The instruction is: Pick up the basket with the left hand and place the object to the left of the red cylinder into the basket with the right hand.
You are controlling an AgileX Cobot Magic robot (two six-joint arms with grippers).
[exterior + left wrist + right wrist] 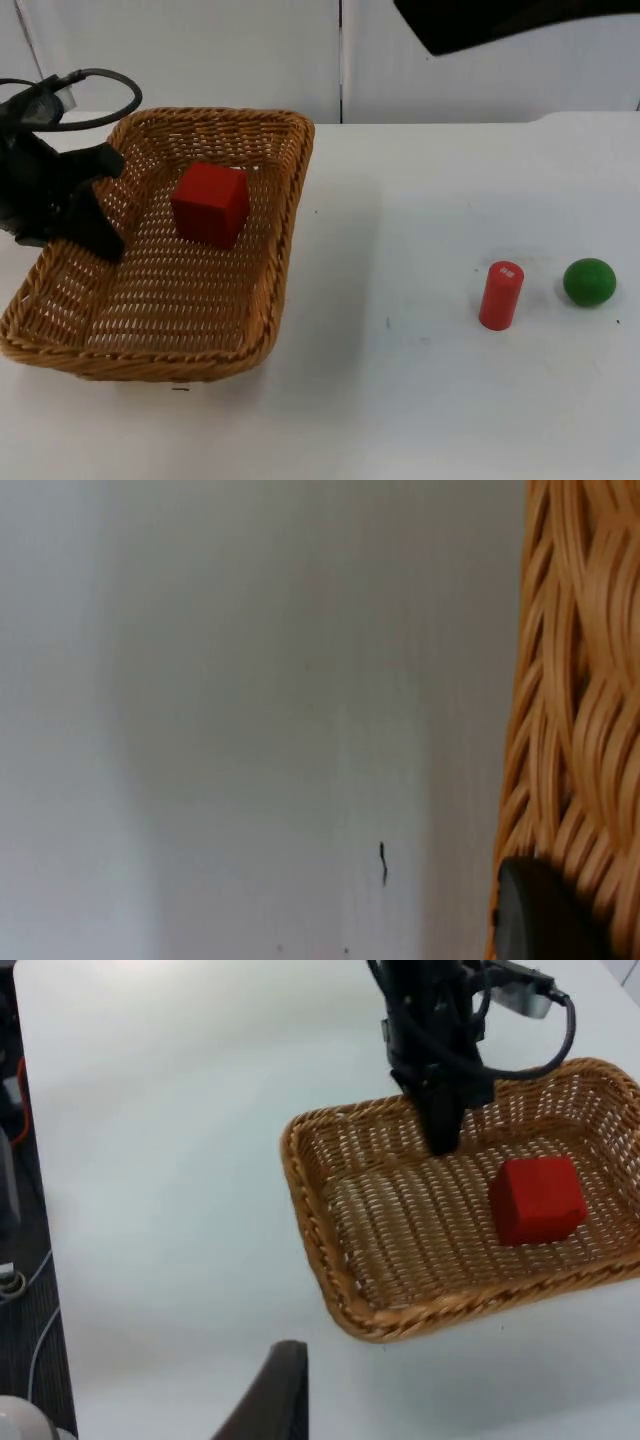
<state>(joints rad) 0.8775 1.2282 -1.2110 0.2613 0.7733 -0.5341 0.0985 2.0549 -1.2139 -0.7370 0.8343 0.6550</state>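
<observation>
The shallow woven wicker basket (160,330) looks light and stiff, best taken by its rim. The left gripper (95,205) pinches that rim's left wall. Inside lies the red cube (210,204), seemingly rigid and light. The right gripper waits; its jaws are partly open.

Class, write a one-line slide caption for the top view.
Left gripper grips the basket holding a red cube.
</observation>
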